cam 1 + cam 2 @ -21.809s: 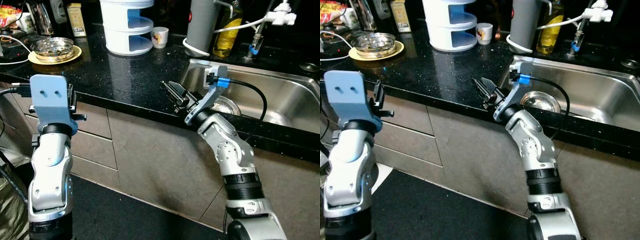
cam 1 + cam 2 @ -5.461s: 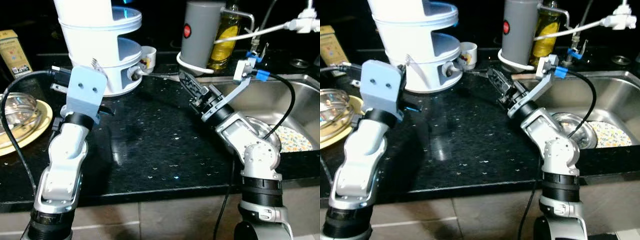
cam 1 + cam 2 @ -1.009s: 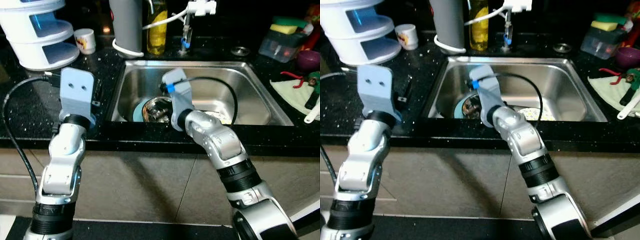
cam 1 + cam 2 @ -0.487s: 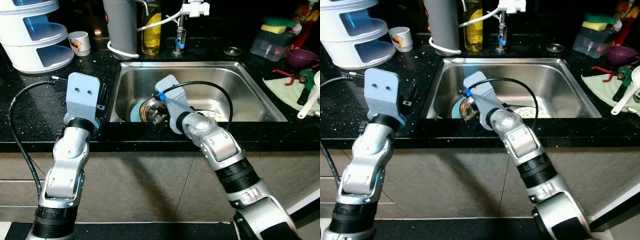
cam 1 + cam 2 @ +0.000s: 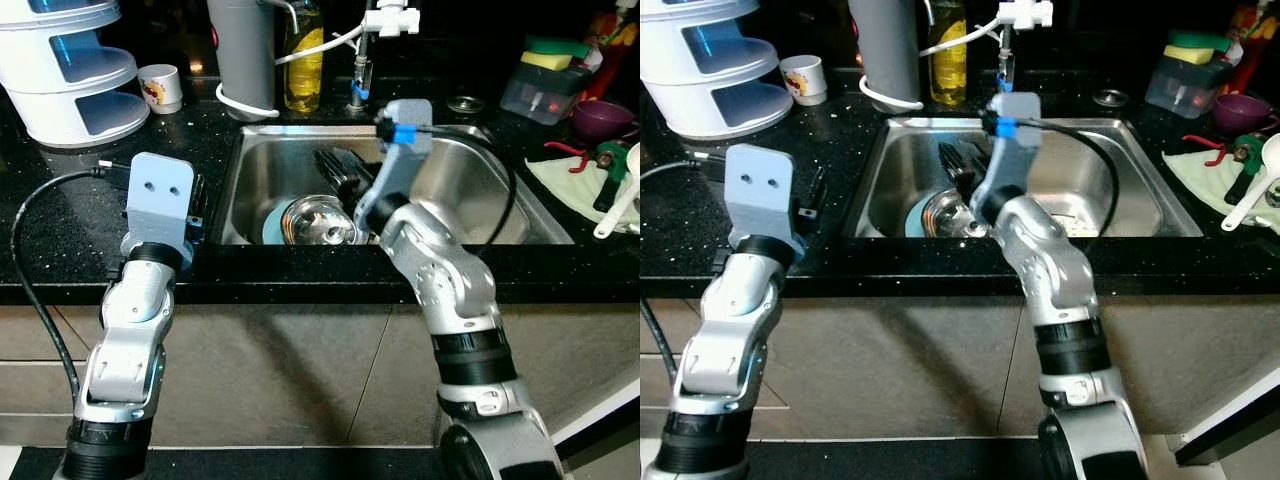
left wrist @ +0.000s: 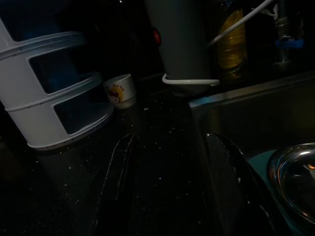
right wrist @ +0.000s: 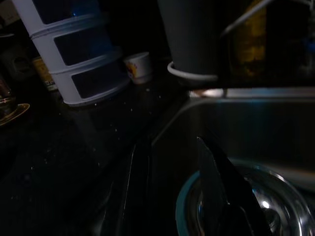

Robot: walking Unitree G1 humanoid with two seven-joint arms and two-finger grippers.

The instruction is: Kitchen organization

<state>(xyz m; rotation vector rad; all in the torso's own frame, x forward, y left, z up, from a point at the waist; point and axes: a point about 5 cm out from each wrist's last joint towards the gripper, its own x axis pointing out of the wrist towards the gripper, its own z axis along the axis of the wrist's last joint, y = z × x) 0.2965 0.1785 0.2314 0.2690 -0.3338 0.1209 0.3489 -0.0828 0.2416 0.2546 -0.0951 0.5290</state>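
Note:
A steel bowl point(image 5: 318, 222) rests on a teal plate point(image 5: 270, 224) at the left of the steel sink point(image 5: 470, 170). My right gripper point(image 5: 340, 172) hangs over the sink, above and behind the bowl, open, with nothing between its fingers. Its wrist view looks past the open fingers to the bowl point(image 7: 266, 201) and the plate's rim point(image 7: 184, 206). My left gripper point(image 5: 197, 198) is open over the black counter point(image 5: 60, 190), just left of the sink's edge. Its wrist view catches the bowl point(image 6: 295, 172) off to one side.
A white tiered rack point(image 5: 60, 60), a small cup point(image 5: 160, 87), a grey cylinder point(image 5: 240, 50) and an oil bottle point(image 5: 303, 60) stand at the back of the counter. Right of the faucet point(image 5: 385, 20) are a sponge tub point(image 5: 545, 85), a purple bowl point(image 5: 595, 115) and a cloth with utensils point(image 5: 590, 170).
My right wrist has moved across at nearly the same height, and the fingers now hang above the bowl. The left arm has barely moved.

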